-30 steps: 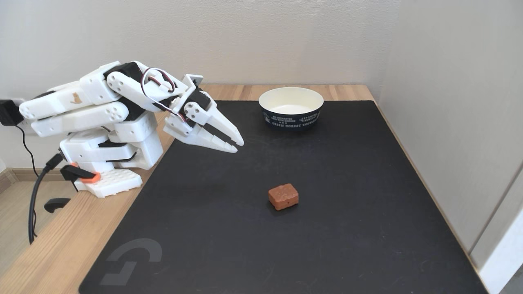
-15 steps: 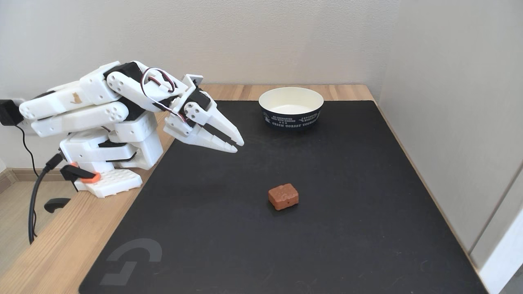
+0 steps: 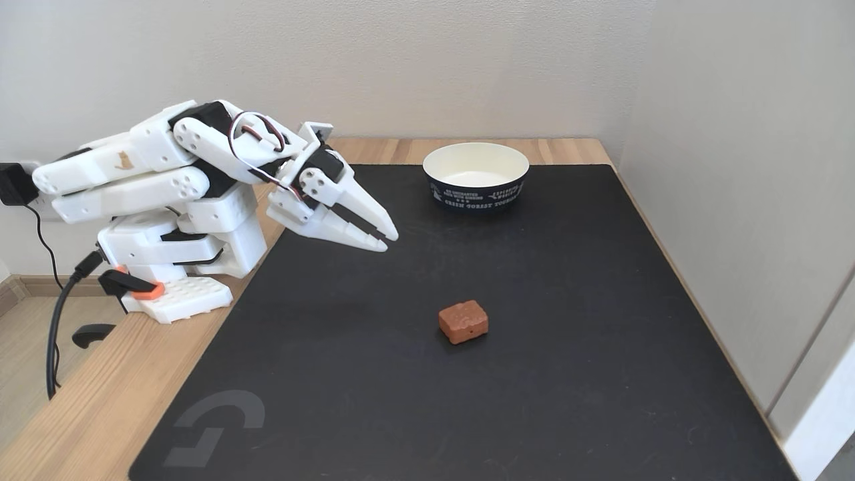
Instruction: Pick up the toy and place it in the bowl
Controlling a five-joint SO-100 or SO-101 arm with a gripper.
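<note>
Tool: the tool (image 3: pixel 388 241) hangs above the far-left part of the mat, pointing right and down; its two white fingers lie nearly together with a thin dark gap at the tips, gripping nothing.
Arm: the arm (image 3: pixel 167 160) is folded low over its base (image 3: pixel 177 297) at the left edge of the table, the links stacked almost level and the wrist bent down toward the mat; red and white wires loop over the wrist.
Toy: the toy (image 3: pixel 463 321) lies flat on the mat near the middle, nearer and to the right of the tool, well apart from it.
Bowl: the bowl (image 3: pixel 475 195) stands upright at the far edge of the mat, right of the tool and beyond the toy.
Mat: the black mat (image 3: pixel 568 374) covers most of the wooden table (image 3: pixel 87 407).
</note>
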